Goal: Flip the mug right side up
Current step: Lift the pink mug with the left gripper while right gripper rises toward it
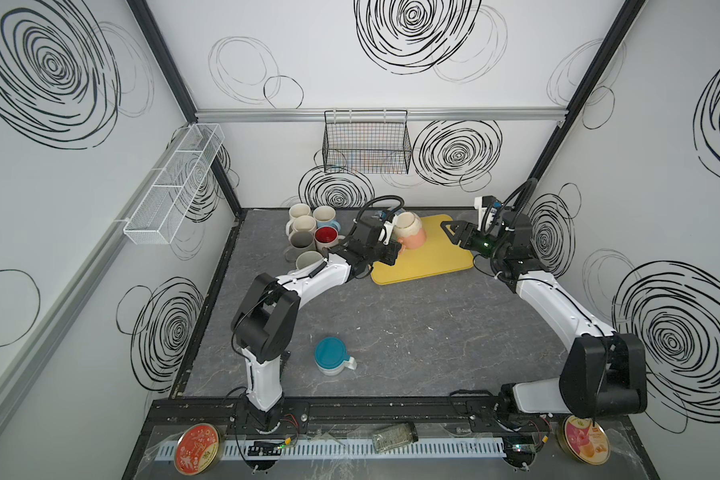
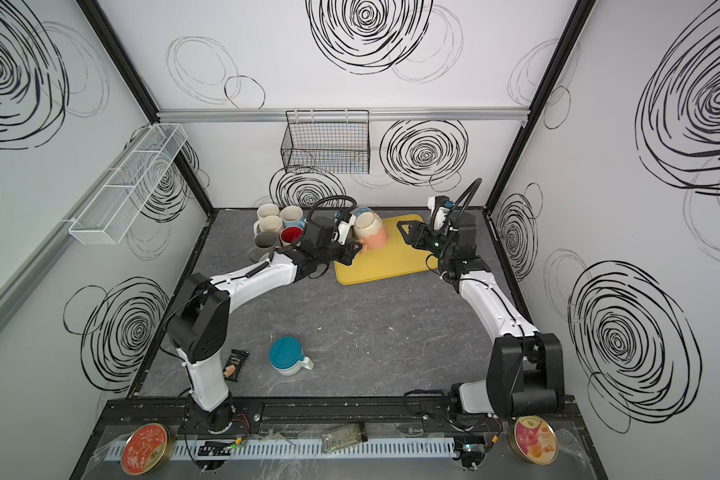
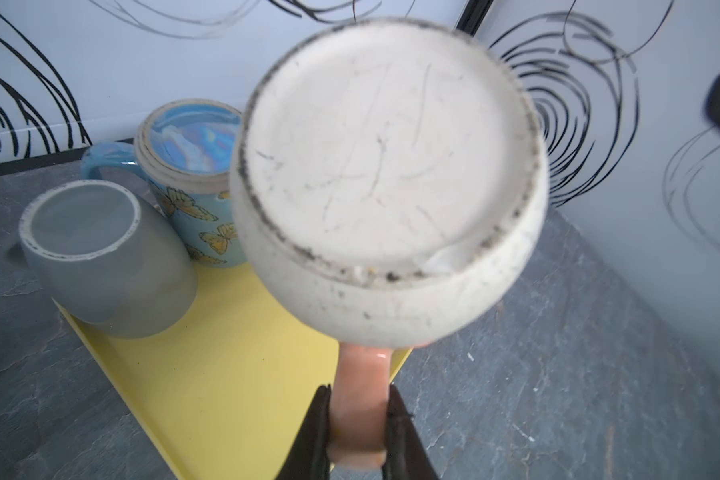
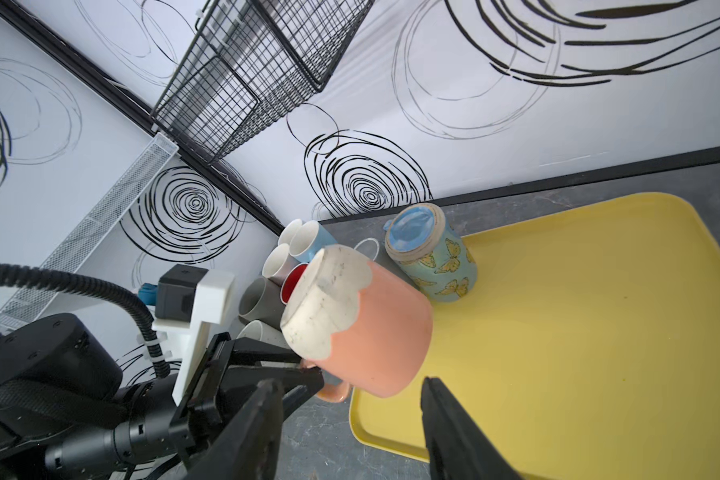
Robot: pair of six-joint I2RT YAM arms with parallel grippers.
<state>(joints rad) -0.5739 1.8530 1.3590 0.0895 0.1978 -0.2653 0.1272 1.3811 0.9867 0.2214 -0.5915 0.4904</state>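
Pink mug (image 1: 413, 233) (image 2: 371, 232) with a cream base is over the near left part of a yellow tray (image 1: 433, 266) (image 2: 391, 266). The tray lies at the back of the grey surface (image 1: 391, 332). The mug is tilted, with its base turned up and toward the left arm and its mouth facing down toward the tray. From the left wrist view the scuffed round base of the mug (image 3: 387, 166) fills most of the frame. Whether the lower rim touches the tray I cannot tell.

The left gripper (image 1: 396, 250) (image 2: 355, 251) (image 3: 358, 415) has its jaws closed on the mug's pink handle, one on each side. The right gripper (image 1: 449, 233) (image 2: 406, 232) hangs over the right side of the tray, apart from the mug. Its jaws stand open with nothing between them.

In the right wrist view the mug (image 4: 362, 328) is just beside a blue butterfly mug (image 4: 433, 253) (image 3: 192, 183), which stands base up at the tray's back corner. A grey mug (image 3: 100, 257) also stands base up at the tray's edge, next to the butterfly mug.

A cluster of upright mugs (image 1: 312, 232) (image 2: 275, 228) stands on the surface just left of the tray. Well apart from these, near the front, stands a mug with a teal top (image 1: 331, 355) (image 2: 287, 355).
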